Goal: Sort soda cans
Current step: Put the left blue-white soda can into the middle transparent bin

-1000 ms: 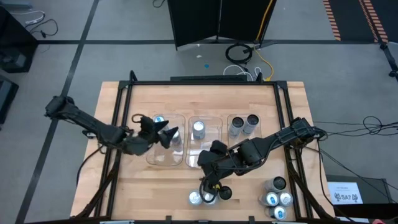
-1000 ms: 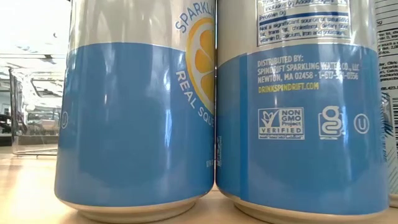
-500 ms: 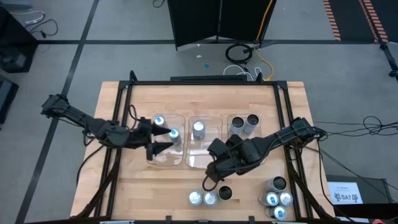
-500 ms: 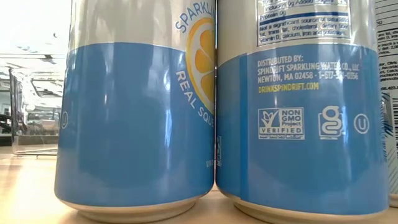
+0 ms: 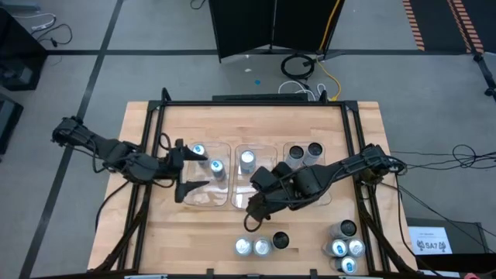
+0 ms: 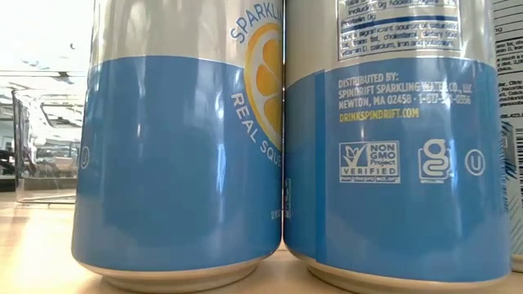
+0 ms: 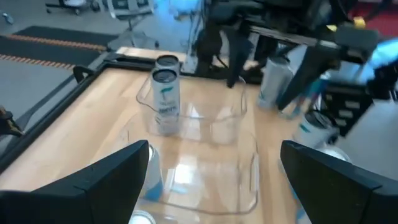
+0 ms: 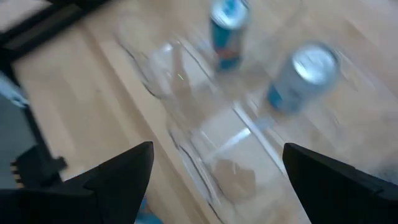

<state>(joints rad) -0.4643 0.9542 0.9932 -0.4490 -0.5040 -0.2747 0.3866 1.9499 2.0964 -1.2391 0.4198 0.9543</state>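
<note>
Silver soda cans stand upright on their bases in three clear trays. In the high view the left tray (image 5: 203,194) holds two blue-marked cans (image 5: 216,167), the middle tray (image 5: 256,190) one can (image 5: 247,161), and the right tray two cans (image 5: 304,155). Three more cans (image 5: 261,246) stand at the near edge, and several (image 5: 346,248) at the near right corner. My left gripper (image 5: 188,169) (image 7: 214,180) is open at the left tray's left side, empty. My right gripper (image 5: 249,214) (image 8: 217,186) is open above the middle tray's near end, also empty.
A black frame (image 5: 147,139) runs round the wooden table (image 5: 194,232). The low view is filled by two blue-and-silver cans (image 6: 180,155) (image 6: 392,155) close to the camera, with a clear tray (image 6: 41,147) behind them. Bare wood lies at the near left.
My left gripper has risen at the left tray's left side, still open. My right gripper has moved from the three near-edge cans toward the far edge, up to the middle tray's near end.
</note>
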